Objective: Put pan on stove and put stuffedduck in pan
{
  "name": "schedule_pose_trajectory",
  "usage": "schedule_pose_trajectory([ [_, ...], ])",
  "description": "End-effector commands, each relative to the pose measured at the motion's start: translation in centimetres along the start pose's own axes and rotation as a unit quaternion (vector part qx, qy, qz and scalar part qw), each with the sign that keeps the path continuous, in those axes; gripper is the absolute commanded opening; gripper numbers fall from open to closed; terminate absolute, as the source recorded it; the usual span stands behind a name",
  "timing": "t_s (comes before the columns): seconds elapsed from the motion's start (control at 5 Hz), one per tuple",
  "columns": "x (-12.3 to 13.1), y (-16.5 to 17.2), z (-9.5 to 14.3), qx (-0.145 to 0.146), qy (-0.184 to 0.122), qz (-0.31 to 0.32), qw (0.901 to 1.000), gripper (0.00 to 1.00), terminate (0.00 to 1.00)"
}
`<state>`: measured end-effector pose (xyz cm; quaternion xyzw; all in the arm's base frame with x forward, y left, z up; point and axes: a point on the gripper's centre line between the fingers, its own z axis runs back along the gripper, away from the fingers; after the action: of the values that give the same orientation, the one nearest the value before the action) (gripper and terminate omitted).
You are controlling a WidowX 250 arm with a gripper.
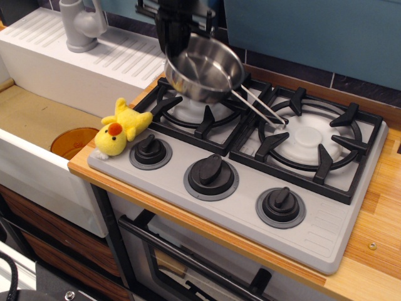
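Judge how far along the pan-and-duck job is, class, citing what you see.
Done: nothing fully. In hand: the claw holds the pan tilted over the left burner of the stove, seemingly not set down. Left: seat it, then fetch the stuffedduck from the stove's left corner.

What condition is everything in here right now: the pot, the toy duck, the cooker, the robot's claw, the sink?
Shiny stainless-steel saucepan: tilted, empty, over the left burner; whether it touches the grate is unclear.
Black gripper: at the pan's far rim; jaws hidden.
Yellow plush duck: lying on the stove's front-left corner, outside the pan.
Light grey toy stove: right burner bare.
White sink: orange disc in the basin.
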<state>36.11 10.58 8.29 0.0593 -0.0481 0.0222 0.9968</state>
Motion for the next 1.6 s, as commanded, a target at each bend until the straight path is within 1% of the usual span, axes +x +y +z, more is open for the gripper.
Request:
schedule_pose_trajectory([
  [0.0,1.7,0.8,2.1,0.003,-0.06,0.003,0.9982,1.0,0.0],
  [0.2,2.6,0.8,3.0,0.005,-0.057,-0.003,0.9983,1.0,0.0],
  [0.4,2.8,0.8,4.4,0.012,-0.047,-0.015,0.9987,1.0,0.0],
  [0.6,3.3,0.4,6.2,-0.011,-0.026,-0.037,0.9989,1.0,0.0],
  [1.2,3.3,0.4,6.2,-0.011,-0.026,-0.037,0.9989,1.0,0.0],
  [1.4,1.1,1.8,6.8,0.009,-0.065,-0.028,0.9975,1.0,0.0],
])
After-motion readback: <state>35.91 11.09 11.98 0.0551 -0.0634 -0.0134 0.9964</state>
